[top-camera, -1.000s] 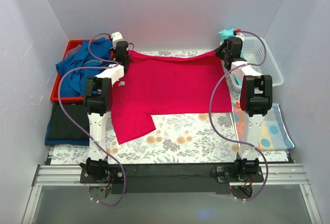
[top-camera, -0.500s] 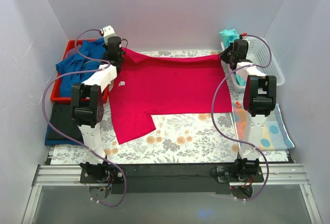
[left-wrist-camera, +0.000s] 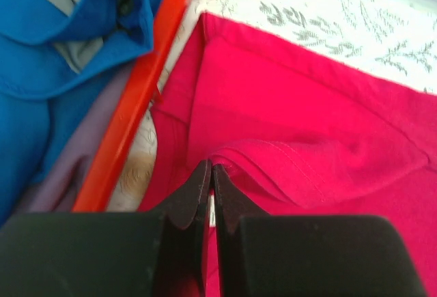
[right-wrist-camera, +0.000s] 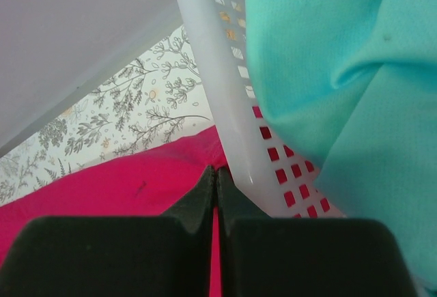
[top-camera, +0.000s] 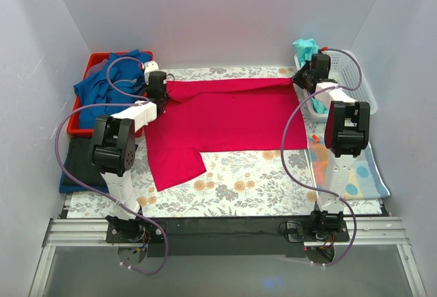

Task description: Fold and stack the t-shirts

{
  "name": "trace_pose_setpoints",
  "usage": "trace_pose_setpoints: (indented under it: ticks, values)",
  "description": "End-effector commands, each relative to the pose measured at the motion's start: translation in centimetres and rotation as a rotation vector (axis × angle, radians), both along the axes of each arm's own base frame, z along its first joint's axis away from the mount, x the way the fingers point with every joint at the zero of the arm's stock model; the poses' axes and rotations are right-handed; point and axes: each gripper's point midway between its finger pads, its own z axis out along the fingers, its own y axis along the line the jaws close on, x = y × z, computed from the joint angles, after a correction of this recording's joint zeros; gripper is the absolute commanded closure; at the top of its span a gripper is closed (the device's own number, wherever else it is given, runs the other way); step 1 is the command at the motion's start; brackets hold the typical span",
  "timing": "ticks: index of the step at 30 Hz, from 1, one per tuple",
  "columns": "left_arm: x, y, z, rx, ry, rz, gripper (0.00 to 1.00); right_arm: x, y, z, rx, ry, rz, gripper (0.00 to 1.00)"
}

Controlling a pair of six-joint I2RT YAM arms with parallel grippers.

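A crimson-pink t-shirt [top-camera: 225, 116] lies spread across the floral table, its far edge folded toward the front and one sleeve sticking out at the front left. My left gripper [top-camera: 166, 87] is shut on the shirt's far left corner [left-wrist-camera: 259, 160], next to the red bin. My right gripper [top-camera: 298, 77] is shut on the far right corner [right-wrist-camera: 136, 188], against the white basket. A teal t-shirt [right-wrist-camera: 341, 85] hangs over that basket's wall. Blue t-shirts [top-camera: 106, 89] lie heaped in the red bin. A black folded t-shirt [top-camera: 85, 160] lies at the left on a blue one.
The red bin [top-camera: 76, 130] stands at the back left, its rim [left-wrist-camera: 136, 106] close to my left fingers. The white slotted basket [top-camera: 355, 82] stands at the back right, its wall [right-wrist-camera: 225, 106] touching my right fingers. An orange-and-blue spotted cloth [top-camera: 351, 171] lies at the right.
Both grippers have moved toward the front with the shirt's far corners, so the far edge now folds over the shirt body. The left arm moved toward the front beside the bin.
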Motion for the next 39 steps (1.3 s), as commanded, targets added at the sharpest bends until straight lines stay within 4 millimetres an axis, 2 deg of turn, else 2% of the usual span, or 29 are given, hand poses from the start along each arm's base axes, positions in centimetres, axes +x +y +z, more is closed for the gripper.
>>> trace_pose_setpoints:
  ticks: [1,7,10,16,21,26,34,35,36,37,38,39]
  values:
    - [-1.4,-0.6,4.0,-0.025,-0.067,-0.006,1.0,-2.3,-2.4,0.6,-0.044,0.062,-0.08,0.99]
    - [-2.8,-0.3,3.3,-0.011,-0.044,0.013,1.0,-4.4,-2.9,-0.6,-0.067,0.12,-0.1,0.99]
    - [-3.4,0.3,3.9,-0.001,-0.054,0.031,1.0,-5.1,-2.9,-0.9,-0.076,0.134,-0.096,0.99]
    - [-4.0,0.7,5.9,0.011,-0.092,0.045,1.0,-5.5,-3.2,0.1,-0.094,0.118,-0.101,0.99]
    - [-4.5,0.7,6.3,0.005,-0.096,0.033,1.0,-5.5,-3.5,0.9,-0.111,0.109,-0.106,0.99]
    - [-5.7,0.7,5.5,-0.009,-0.074,0.029,1.0,-6.8,-3.6,-0.4,-0.113,0.149,-0.112,0.99]
    - [-8.0,0.7,2.6,-0.021,0.008,0.019,1.0,-8.2,-4.2,-1.6,-0.138,0.214,-0.134,0.99]
    - [-8.5,0.9,1.7,-0.013,0.042,0.024,0.98,-8.4,-4.1,-1.8,-0.137,0.225,-0.134,0.97]
    - [-8.8,1.0,1.3,-0.011,0.055,0.033,0.92,-8.5,-4.1,-1.8,-0.136,0.232,-0.134,0.89]
    - [-8.9,1.2,1.0,-0.008,0.062,0.041,0.87,-8.6,-4.1,-2.0,-0.139,0.243,-0.135,0.75]
    - [-9.0,1.1,1.0,-0.007,0.061,0.042,0.81,-9.0,-4.2,-2.1,-0.149,0.257,-0.145,0.68]
    - [-9.0,1.2,1.1,-0.005,0.059,0.048,0.69,-9.2,-4.3,-2.1,-0.158,0.26,-0.152,0.63]
